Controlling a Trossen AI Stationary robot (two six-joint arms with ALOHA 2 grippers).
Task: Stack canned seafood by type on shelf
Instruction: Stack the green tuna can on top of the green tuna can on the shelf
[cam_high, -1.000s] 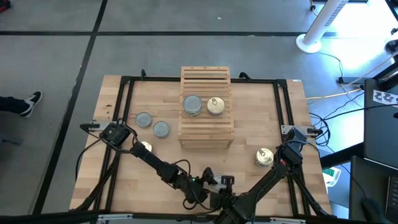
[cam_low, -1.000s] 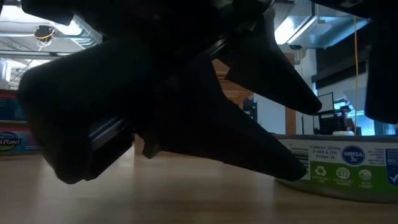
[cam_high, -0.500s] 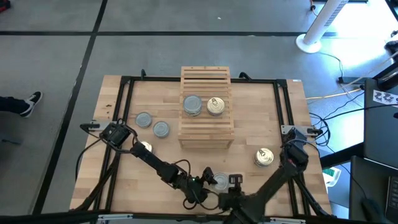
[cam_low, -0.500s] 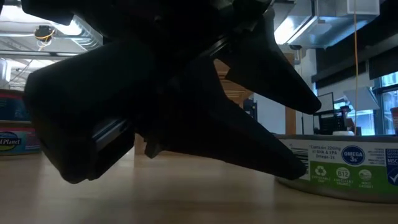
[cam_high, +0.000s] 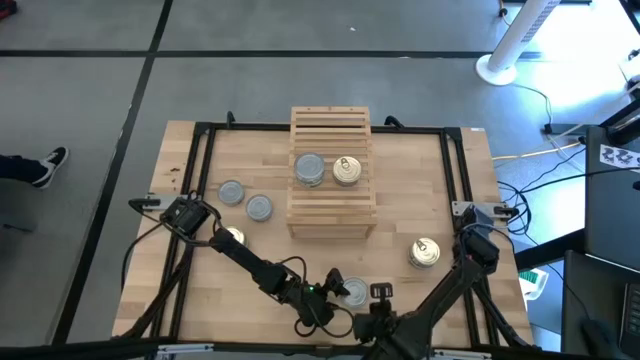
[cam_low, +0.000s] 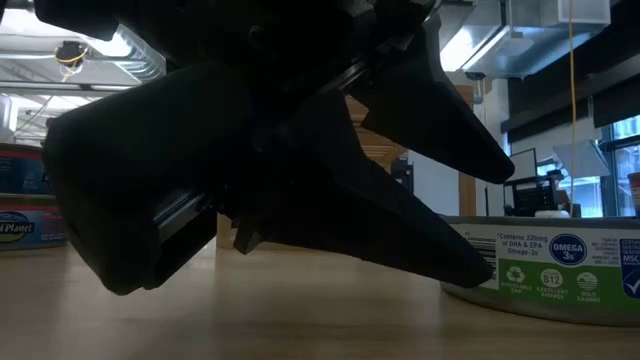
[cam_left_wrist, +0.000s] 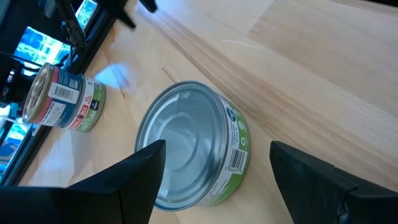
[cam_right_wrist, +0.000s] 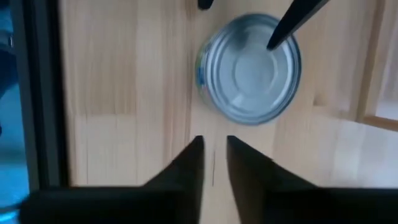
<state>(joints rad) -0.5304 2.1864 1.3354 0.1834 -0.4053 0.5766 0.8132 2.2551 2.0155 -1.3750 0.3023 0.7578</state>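
Note:
A grey-blue tin (cam_high: 352, 291) stands flat on the table near its near edge. My left gripper (cam_high: 343, 289) is open, with one finger over this tin's lid and the other beside it; I cannot tell whether they touch it. My right gripper (cam_high: 380, 292) is slightly open just right of the tin (cam_right_wrist: 249, 68) and apart from it. The slatted shelf (cam_high: 332, 205) carries a grey tin (cam_high: 310, 168) and a golden tin (cam_high: 347, 170) side by side. Three grey tins (cam_high: 231, 192) (cam_high: 259, 207) and two golden tins (cam_high: 232, 237) (cam_high: 425, 252) stand on the tabletop.
A black frame (cam_high: 200, 160) runs around the tabletop. The left arm (cam_high: 250, 262) lies low across the near left part of the table, past the golden tin there. In the low view the dark gripper (cam_low: 280, 170) fills most of the picture, with a labelled tin (cam_low: 550, 265) at the right.
My right gripper has drawn back toward the table's right, away from the grey tin near the near edge, which now shows uncovered. My left gripper has stayed at the tin, and the tin has not moved.

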